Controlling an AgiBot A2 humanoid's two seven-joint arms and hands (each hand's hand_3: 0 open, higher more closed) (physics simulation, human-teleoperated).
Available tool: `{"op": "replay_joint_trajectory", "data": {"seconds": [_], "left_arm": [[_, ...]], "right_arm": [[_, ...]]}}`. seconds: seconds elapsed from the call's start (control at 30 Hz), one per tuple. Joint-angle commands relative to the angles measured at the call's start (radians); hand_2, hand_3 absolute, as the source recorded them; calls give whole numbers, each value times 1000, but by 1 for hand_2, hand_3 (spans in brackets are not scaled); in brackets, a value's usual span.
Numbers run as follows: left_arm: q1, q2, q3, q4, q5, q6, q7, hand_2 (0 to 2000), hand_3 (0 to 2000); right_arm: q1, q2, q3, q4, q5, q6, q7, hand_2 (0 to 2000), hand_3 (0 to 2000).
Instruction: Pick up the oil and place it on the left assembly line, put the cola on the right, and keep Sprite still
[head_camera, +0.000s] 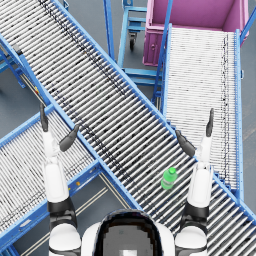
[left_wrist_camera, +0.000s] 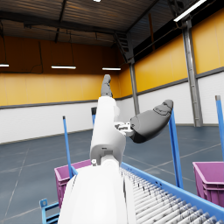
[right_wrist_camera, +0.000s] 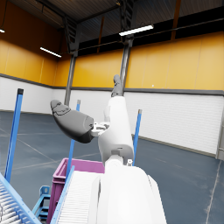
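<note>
L hand (head_camera: 51, 140), R hand (head_camera: 201, 143) empty, btl (head_camera: 169, 178) label illegible

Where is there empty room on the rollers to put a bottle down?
The left belt is bare beside the left robot hand. The right belt is bare from the right robot hand up to the pink bin. The middle belt is bare higher up; only near the green bottle is it tight.
</note>
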Motion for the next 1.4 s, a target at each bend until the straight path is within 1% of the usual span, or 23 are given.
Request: {"op": "replay_joint_trajectory", "data": {"seconds": [0.03, 0.13, 0.23, 0.27, 0.3, 0.43, 0.47, 0.5, 0.53, 0.6, 0.63, 0.67, 0.7, 0.77, 0.8, 0.9, 0.93, 1.0, 1.03, 1.07, 1.1, 1.2, 1.4], "left_arm": [[-1, 1, 0, 0, 0, 0, 0, 0, 0], [-2, 2, 0, 0, 0, 0, 0, 0, 0], [12, 1, -7, -7, 0, 0, 0, 0, 0], [-3, 3, -2, -1, 0, 0, 0, 0, 0], [9, 2, -5, -7, 0, 0, 0, 0, 0], [-10, 7, 0, -6, 0, 0, 0, 0, 0], [3, 6, 5, -5, 0, 0, 0, 0, 0], [-12, 8, 2, -5, 0, 0, 0, 0, 0], [2, 7, 7, -11, 0, 0, 0, 0, 0], [-12, 10, 6, -7, 0, 0, 0, 0, 0], [8, 9, 9, -13, 0, 0, 0, 0, 0], [-10, 11, 8, -9, 0, 0, 0, 0, 0], [11, 9, 3, -18, 0, 0, 0, 0, 0], [-7, 12, 7, -14, 0, 0, 0, 0, 0], [8, 11, -1, -28, 0, 0, 0, 0, 0], [11, 12, -2, -28, 0, 0, 0, 0, 0], [-5, 15, 2, -25, 0, 0, 0, 0, 0], [-4, 15, 1, -25, 0, 0, 0, 0, 0], [-3, 16, 0, -26, 0, 0, 0, 0, 0], [-3, 16, 0, -26, 0, 0, 0, 0, 0], [11, 14, 2, -24, 0, 0, 0, 0, 0], [8, 16, 0, -29, 0, 0, 0, 0, 0], [-9, 21, -4, -28, 0, 0, 0, 0, 0]], "right_arm": [[0, -1, -1, -1, 0, 0, 0, 0, 0], [10, -1, -1, -1, 0, 0, 0, 0, 0], [-21, -6, -4, -4, 0, 0, 0, 0, 0], [-37, -8, -4, -9, 0, 0, 0, 0, 0], [-43, -10, -1, -9, 0, 0, 0, 0, 0], [-47, -14, 6, -14, 0, 0, 0, 0, 0], [-52, -15, 4, -13, 0, 0, 0, 0, 0], [-54, -16, 5, -14, 0, 0, 0, 0, 0], [-41, -15, 1, -14, 0, 0, 0, 0, 0], [-55, -18, 2, -15, 0, 0, 0, 0, 0], [-56, -18, 0, -14, 0, 0, 0, 0, 0], [-45, -17, -8, -4, 0, 0, 0, 0, 0], [-42, -17, -8, -3, 0, 0, 0, 0, 0], [-55, -20, -4, -9, 0, 0, 0, 0, 0], [-40, -18, -10, 3, 0, 0, 0, 0, 0], [-38, -20, -4, 6, 0, 0, 0, 0, 0], [-37, -21, -8, 5, 0, 0, 0, 0, 0], [-50, -24, -6, 0, 0, 0, 0, 0, 0], [-31, -22, -3, -3, 0, 0, 0, 0, 0], [-47, -24, -5, -2, 0, 0, 0, 0, 0], [-30, -23, -7, -4, 0, 0, 0, 0, 0], [-46, -27, -6, -4, 0, 0, 0, 0, 0], [-36, -28, -5, 2, 0, 0, 0, 0, 0]]}}
